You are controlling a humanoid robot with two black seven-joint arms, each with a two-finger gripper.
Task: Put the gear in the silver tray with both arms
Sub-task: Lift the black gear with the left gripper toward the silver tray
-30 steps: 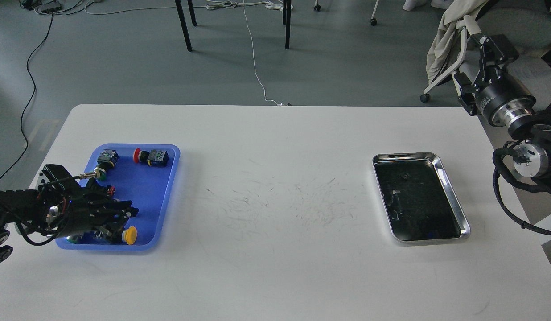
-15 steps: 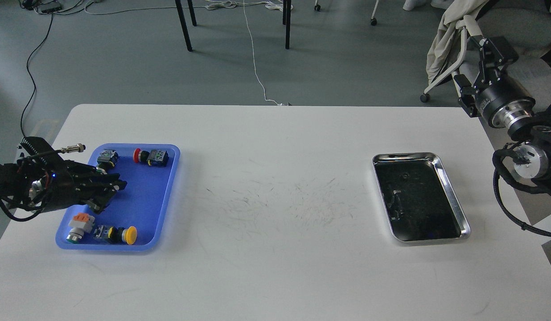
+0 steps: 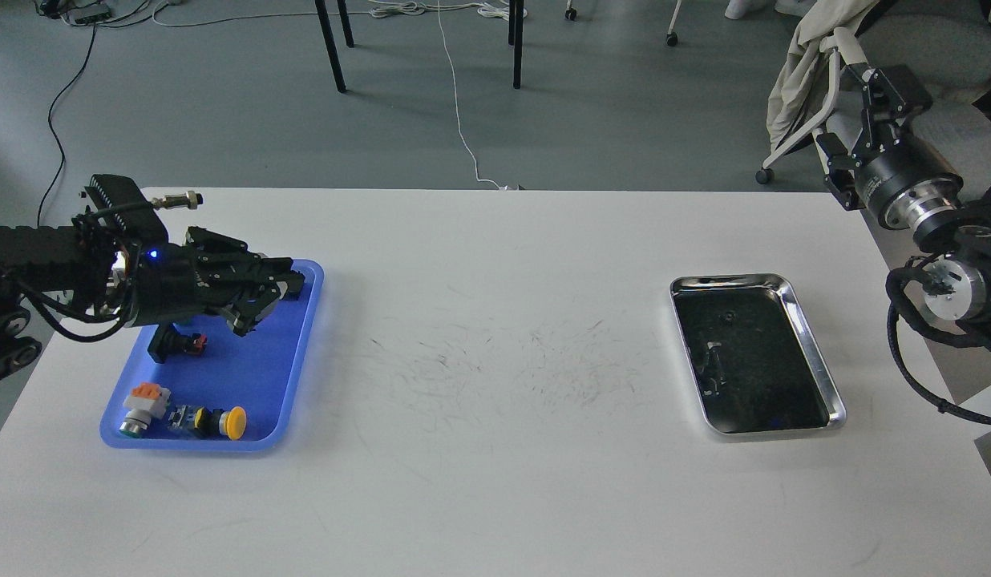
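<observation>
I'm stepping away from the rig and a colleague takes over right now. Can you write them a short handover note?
Left end effector: over the far end of the blue tray; nearly closed; whether it is holding anything cannot be told.
Right end effector: raised off the table's right edge, fingers apart, empty.
Silver tray: on the table's right side, nothing in it.
Parts in the blue tray: yellow-capped button, orange-topped switch, a dark part below the left arm.
Done: nothing delivered.
Left: pick a part, carry it across, set it in the silver tray.
</observation>
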